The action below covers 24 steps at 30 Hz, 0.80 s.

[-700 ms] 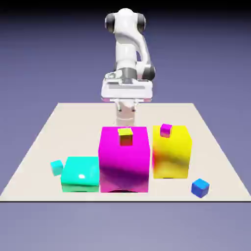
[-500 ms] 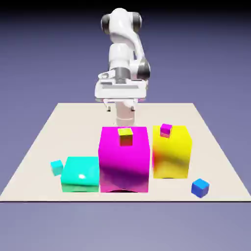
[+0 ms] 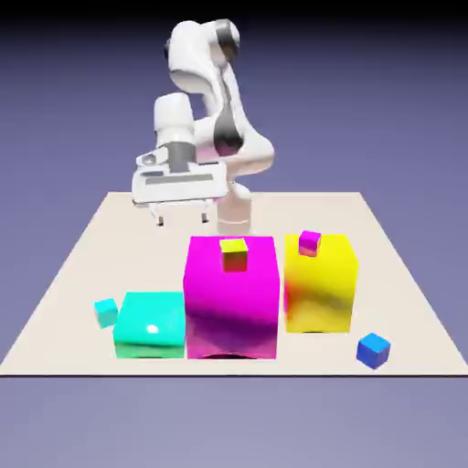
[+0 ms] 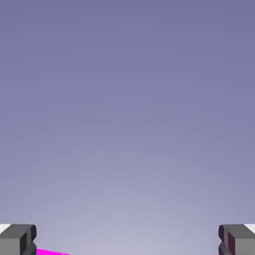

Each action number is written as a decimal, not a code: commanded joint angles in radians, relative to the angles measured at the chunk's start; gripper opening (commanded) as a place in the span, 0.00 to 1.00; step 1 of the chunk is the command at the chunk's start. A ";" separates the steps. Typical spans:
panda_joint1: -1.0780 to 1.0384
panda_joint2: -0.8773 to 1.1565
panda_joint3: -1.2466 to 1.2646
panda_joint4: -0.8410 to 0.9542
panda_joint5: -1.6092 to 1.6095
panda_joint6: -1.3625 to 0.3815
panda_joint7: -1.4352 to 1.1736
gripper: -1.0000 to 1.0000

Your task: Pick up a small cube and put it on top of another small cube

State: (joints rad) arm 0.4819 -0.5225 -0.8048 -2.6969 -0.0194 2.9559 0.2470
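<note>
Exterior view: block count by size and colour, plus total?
Big blocks: 3, the magenta block, the yellow block and the flat cyan block
Small cubes: 4, the small cyan cube, the small blue cube, the small yellow cube on the magenta block, the small magenta cube on the yellow block
Total: 7

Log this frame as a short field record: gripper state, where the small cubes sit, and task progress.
gripper: open, empty, raised above the table behind the big blocks
tiny cyan cube: on the table, at the exterior view's left of the large flat cyan block
small blue cube: on the table, exterior view's right
small yellow cube: on the big magenta block
small magenta cube: on the big yellow block
progress: nothing picked up yet
</note>
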 commanded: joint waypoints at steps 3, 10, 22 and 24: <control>0.064 0.006 -0.109 0.015 -0.003 -0.011 -0.067 0.50; 0.212 0.021 -0.362 0.051 -0.009 -0.037 -0.222 0.50; 0.466 0.047 -0.797 0.112 -0.019 -0.080 -0.489 0.50; 0.508 0.051 -0.870 0.122 -0.021 -0.088 -0.534 0.50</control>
State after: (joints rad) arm 0.9897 -0.4713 -1.6746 -2.5746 -0.0403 2.8682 -0.2869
